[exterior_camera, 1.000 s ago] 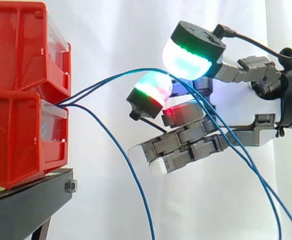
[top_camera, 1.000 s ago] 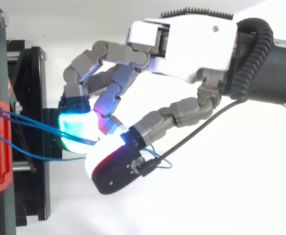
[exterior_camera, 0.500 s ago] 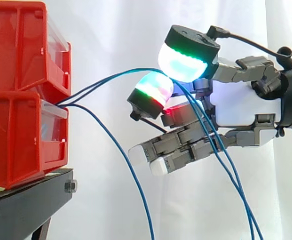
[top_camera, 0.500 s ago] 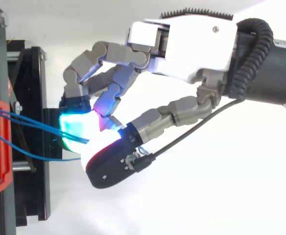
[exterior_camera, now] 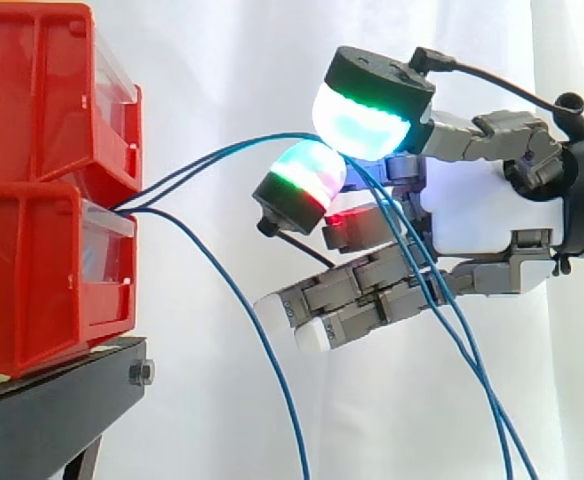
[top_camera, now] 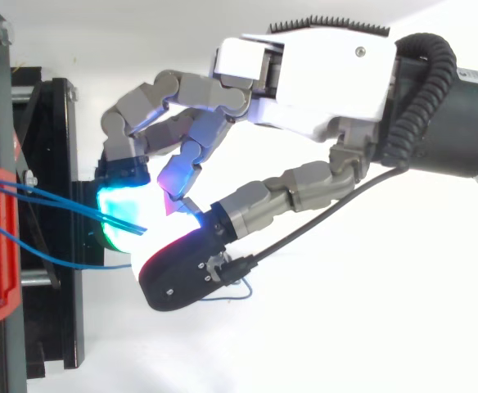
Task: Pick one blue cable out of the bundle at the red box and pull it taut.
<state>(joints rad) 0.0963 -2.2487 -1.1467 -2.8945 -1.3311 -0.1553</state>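
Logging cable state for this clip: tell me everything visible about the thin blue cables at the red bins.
The thin blue cables are three smooth, plastic-looking strands coming out between the stacked red plastic bins. Two arch up together, pass between glowing pads of the robot's hand, which seem to pinch them, then hang down across its fingers. The third droops freely downward.

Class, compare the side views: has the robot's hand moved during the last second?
No. The hand has stayed in place, to the right of the red bins, where the blue cables start.
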